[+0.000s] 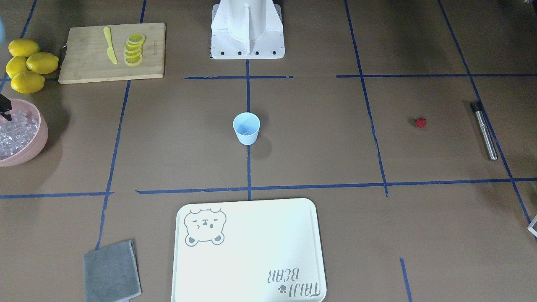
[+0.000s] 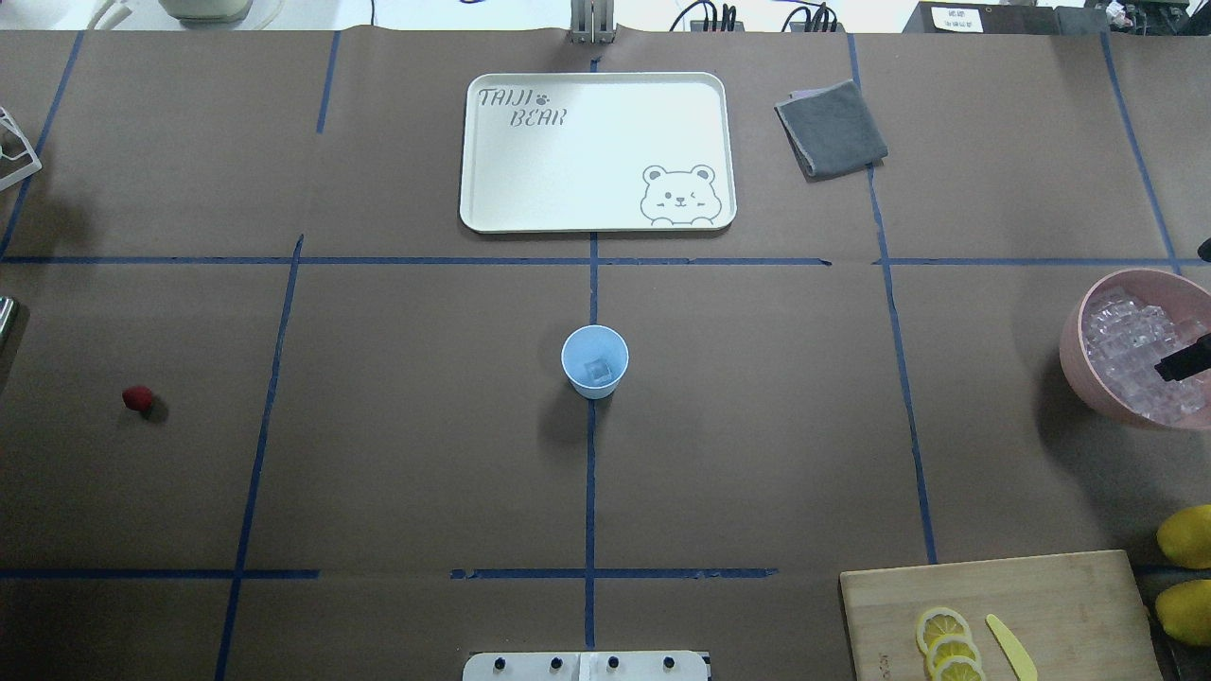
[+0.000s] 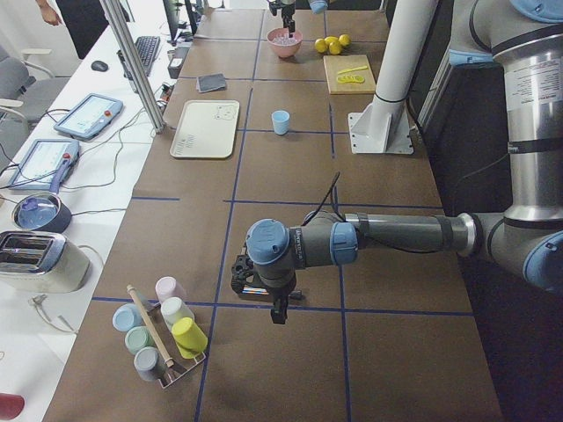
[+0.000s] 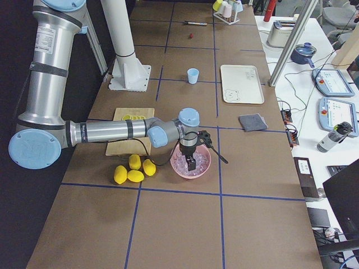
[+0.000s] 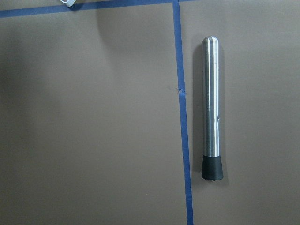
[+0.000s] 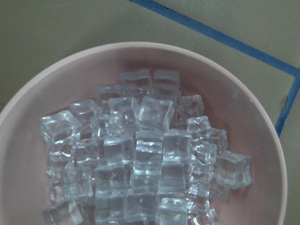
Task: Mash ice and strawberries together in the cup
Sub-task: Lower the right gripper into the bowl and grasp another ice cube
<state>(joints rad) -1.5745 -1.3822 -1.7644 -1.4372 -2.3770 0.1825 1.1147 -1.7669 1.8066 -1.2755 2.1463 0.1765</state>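
right tool point(image 4: 192, 163) hangs over ice point(image 6: 140, 154) in pink bowl point(image 6: 262, 140), left tool point(image 3: 276, 313) over muddler point(image 5: 212, 108); can't tell either grip. cup point(image 2: 594, 360) centre of surface point(image 2: 378, 426), strawberry point(image 2: 137, 398) well apart. you want one top cube, straight drop.

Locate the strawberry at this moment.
In the overhead view the strawberry lies alone far on the robot's left, well apart from the cup at centre; the steel muddler is its nearest neighbour.

pink bowl point(image 2: 1077, 374) cut by frame edge; right claw point(image 2: 1180, 365) mostly cropped
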